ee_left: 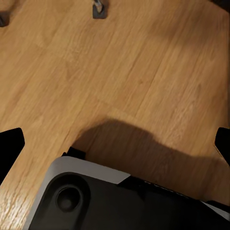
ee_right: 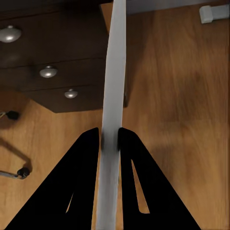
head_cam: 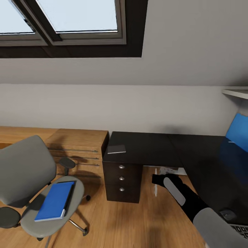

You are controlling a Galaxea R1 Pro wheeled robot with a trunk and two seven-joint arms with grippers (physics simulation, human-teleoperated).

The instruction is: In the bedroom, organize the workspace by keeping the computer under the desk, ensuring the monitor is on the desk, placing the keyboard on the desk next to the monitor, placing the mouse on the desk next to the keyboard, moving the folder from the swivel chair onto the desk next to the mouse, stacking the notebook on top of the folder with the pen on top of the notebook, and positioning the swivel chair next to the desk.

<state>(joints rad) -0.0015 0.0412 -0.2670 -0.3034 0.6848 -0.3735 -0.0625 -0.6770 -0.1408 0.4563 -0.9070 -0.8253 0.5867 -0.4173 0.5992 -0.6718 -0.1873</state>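
Desk: the black-topped, L-shaped desk (head_cam: 148,146) stands against a pale sloped wall, matte and flat, with three dark drawers (head_cam: 121,178) carrying round silver knobs under its left end.
Notebook: a thin grey rectangle (head_cam: 116,148) lies flat on the desk's left end, above the drawers.
Swivel chair: the grey-upholstered chair (head_cam: 27,168) sits on the floor well left of the desk, in front of a light wood cabinet (head_cam: 77,143); its silver base is cut off by the frame.
Folder: the bright blue folder (head_cam: 55,200) lies flat on the chair's seat, apart from the desk.
Right gripper: in the right wrist view, the black tapered fingers (ee_right: 84,191) of the right gripper (ee_right: 110,136) are clamped on the pen (ee_right: 112,72), a slim white stick held upright below the desk's front edge, beside the drawers.
Left gripper: the left gripper (ee_left: 115,143) is spread wide, only dark fingertips (ee_left: 9,146) showing at the frame's edges, over grainy wood floor (ee_left: 120,72) and the robot's dark base (ee_left: 120,201).
Mouse: a small dark rounded mouse (head_cam: 227,214) rests on the desk's right wing, hard to make out.
Keyboard: the keyboard (head_cam: 241,230) lies just beside the mouse, mostly cut off by the frame and the right arm (head_cam: 193,203).
Blue panel: the upright panel (head_cam: 237,132) rises at the desk's right wing, cropped at the edge.
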